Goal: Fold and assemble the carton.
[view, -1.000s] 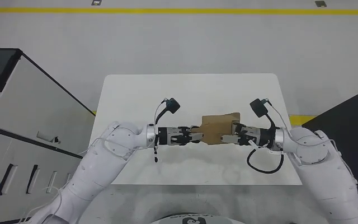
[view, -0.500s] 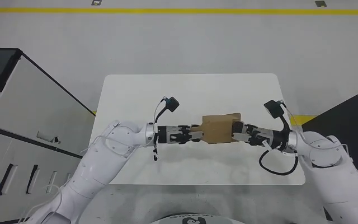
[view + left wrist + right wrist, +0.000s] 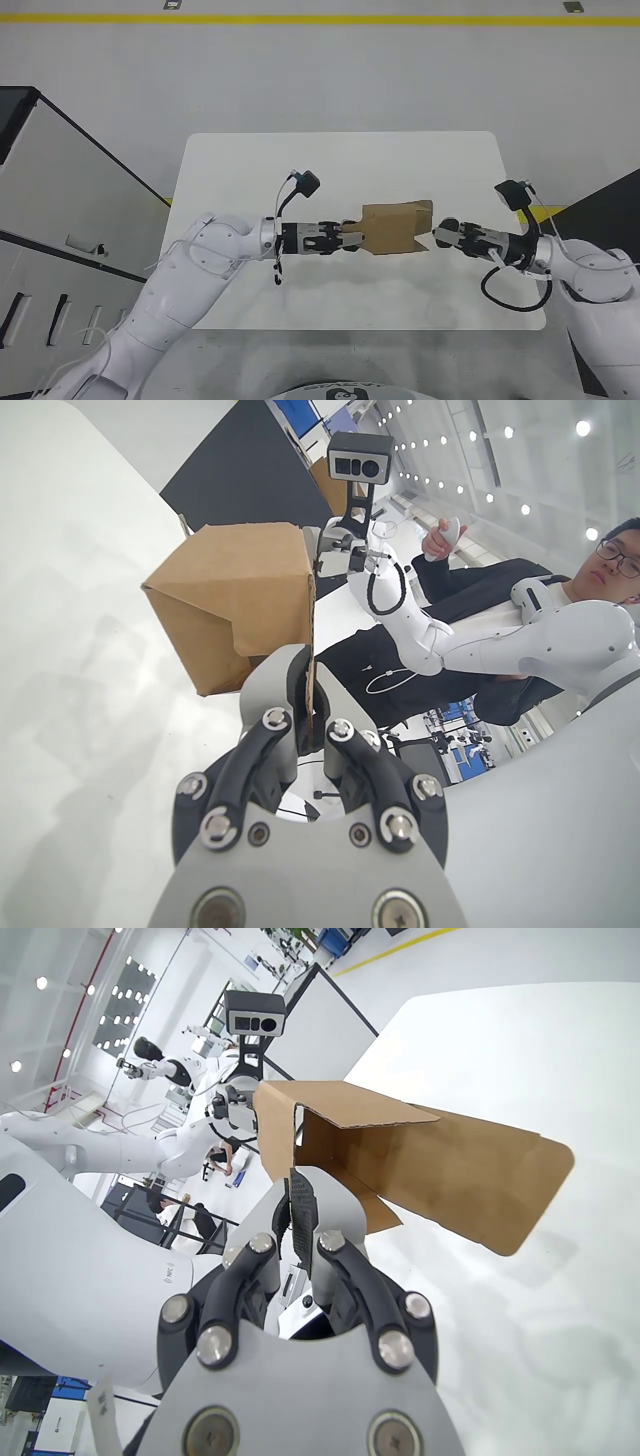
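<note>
One carton (image 3: 392,228) is sitting near the middle of the table (image 3: 300,165), pinched at one end.
Left gripper (image 3: 306,662) is clamping tight on a thin cardboard edge at the carton's left end. Right gripper (image 3: 296,1190) is hovering with its fingers pressed together on nothing, tips just beside the carton's open right end; whether they are touching it is unclear.

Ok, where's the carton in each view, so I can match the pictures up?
Top view: carton at the middle of the white table, between left gripper and right gripper.
Left wrist view: carton straight ahead of the left gripper, which clamps a flap edge.
Right wrist view: carton just past the tips of the right gripper, open end toward the camera.
Shared landmark: the left gripper at the carton's end.
</note>
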